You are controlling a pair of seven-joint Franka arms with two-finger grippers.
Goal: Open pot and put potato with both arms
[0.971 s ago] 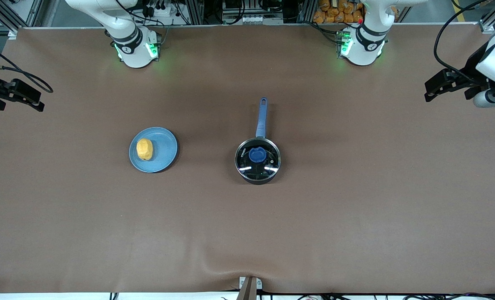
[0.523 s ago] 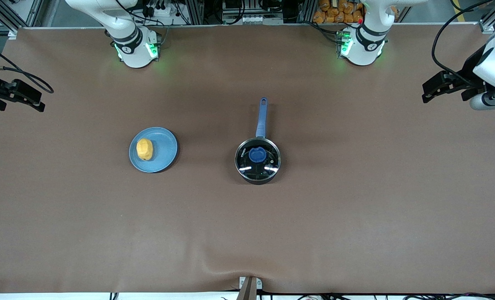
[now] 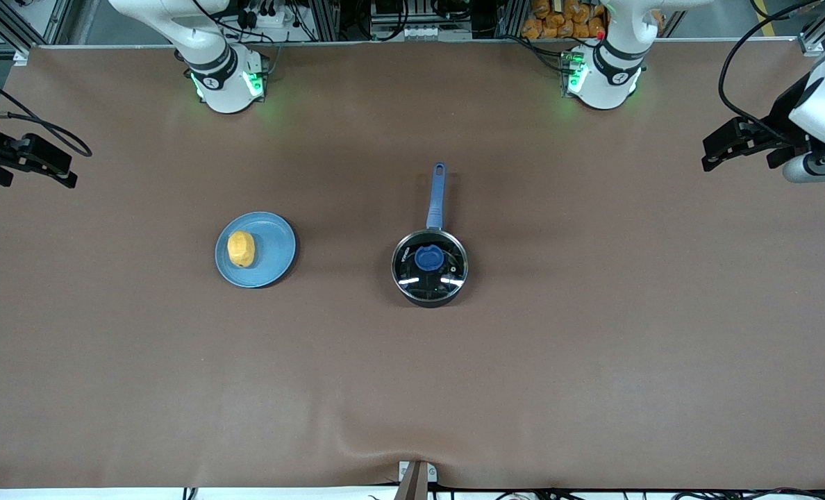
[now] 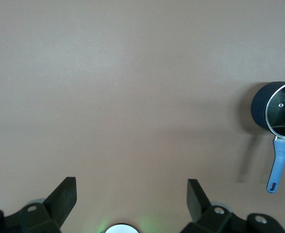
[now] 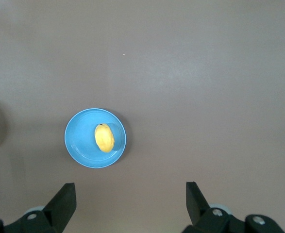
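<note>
From the front camera, the black saucepan (image 3: 430, 268) sits near the middle of the brown table (image 3: 593, 361), a little toward the left arm's end, with its glass lid (image 3: 430, 267) on and the blue knob (image 3: 428, 257) at the lid's centre; its long blue handle (image 3: 437, 196) points straight toward the edge where the robot bases stand. Toward the right arm's end, well apart from the saucepan, a light-blue plate (image 3: 271, 253) lies flat with the yellow-orange potato (image 3: 241, 249) resting on it, off-centre on the side facing the right arm's end of the table. The left gripper (image 3: 718, 151) hangs in the air over the table's edge at the left arm's end, and the right gripper (image 3: 55, 171) hangs over the edge at the right arm's end; both are well away from the saucepan and the plate. In the left wrist view, the left gripper (image 4: 131, 194) has its two black fingers (image 4: 63, 196) spread wide with nothing between them, above bare table, while the saucepan (image 4: 276, 115) shows at the frame's edge, lid in place and handle (image 4: 277, 165) visible. In the right wrist view, the right gripper (image 5: 130, 198) likewise has its fingers (image 5: 63, 199) wide apart and empty, looking down on the plate (image 5: 81, 141) with the potato (image 5: 104, 138) lying on it.
</note>
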